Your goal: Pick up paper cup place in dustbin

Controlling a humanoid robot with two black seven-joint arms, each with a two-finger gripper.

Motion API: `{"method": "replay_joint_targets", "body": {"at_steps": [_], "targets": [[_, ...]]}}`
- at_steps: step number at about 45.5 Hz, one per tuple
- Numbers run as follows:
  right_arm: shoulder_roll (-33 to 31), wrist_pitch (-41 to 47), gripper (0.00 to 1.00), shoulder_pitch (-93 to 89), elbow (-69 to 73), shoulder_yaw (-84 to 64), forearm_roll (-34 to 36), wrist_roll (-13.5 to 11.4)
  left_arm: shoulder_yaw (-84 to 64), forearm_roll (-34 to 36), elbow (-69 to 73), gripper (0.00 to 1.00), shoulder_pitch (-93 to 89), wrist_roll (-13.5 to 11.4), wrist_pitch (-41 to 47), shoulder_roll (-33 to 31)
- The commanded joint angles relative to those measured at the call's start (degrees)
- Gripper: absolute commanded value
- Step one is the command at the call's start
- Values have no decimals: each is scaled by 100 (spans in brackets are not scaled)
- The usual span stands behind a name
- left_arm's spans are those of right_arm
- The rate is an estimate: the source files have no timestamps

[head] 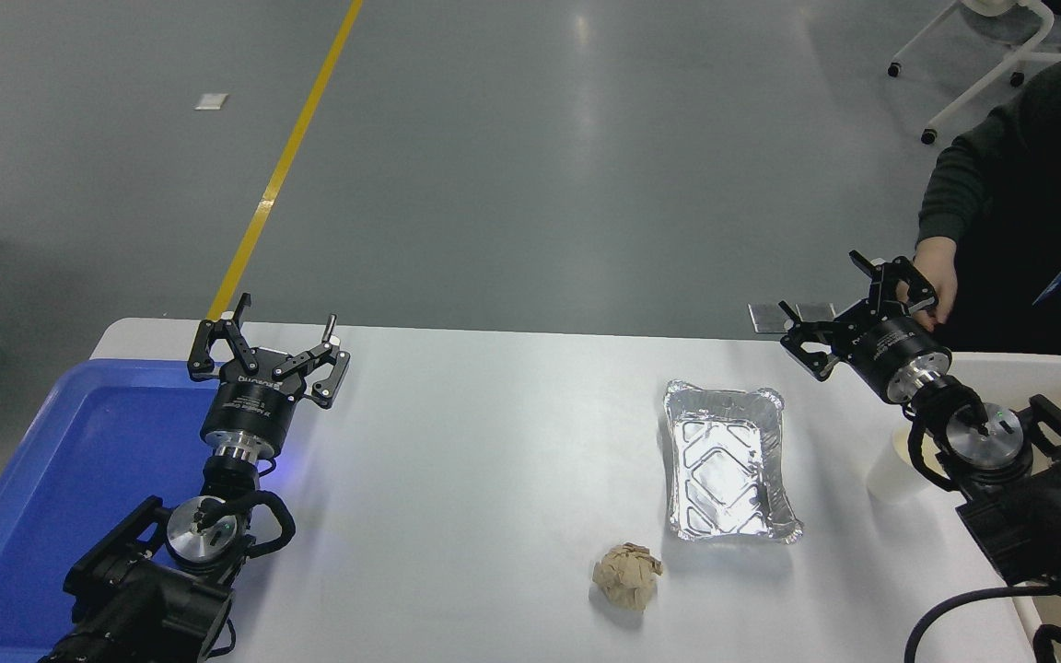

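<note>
Paper cup (890, 470): it is small and white, and it stands on the white table (494, 442) near the right edge. The right arm is in front of it and hides part of it, so only its left side shows. The cup looks upright.

Behind the cup, at the far right, is a big pale bin (1028, 368). Only its thick rim shows, because the arm covers much of it. The cup is just beside the bin, still on the table.

The right gripper (848, 308) is up over the far right corner of the table, past the cup. Its two black fingers are spread wide apart and nothing is between them. A person's hand (934, 281) is right next to one fingertip. The person wears a dark sleeve and sits at the far right.

The left gripper (268, 354) rests at the lower left, over the edge of a blue tray (61, 479). Its fingers are spread wide too, and they hold nothing.

A shiny foil tray (728, 460) lies on the table to the left of the cup, well apart from it. It has nothing in it. A crumpled tan paper ball (628, 575) lies nearer the camera, close to the foil tray's near left corner but not touching it.
</note>
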Motion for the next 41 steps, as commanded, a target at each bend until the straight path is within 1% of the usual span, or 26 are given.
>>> {"method": "replay_joint_targets", "body": {"at_steps": [1,29,33,41], "targets": [[-2,0,100,12,0,0,0,0,0,9,0,99,-1,-8,3,-1],[-89,-9,100,170,105,-307,0,-26,9,0,0,99,-1,-8,-6,8],[-291,-9,100,170,325,-377,-52,-53,9,0,0,99,-1,-8,3,8],[-889,-70,100,179,949,-677,-307,-62,9,0,0,99,-1,-8,3,8]]}}
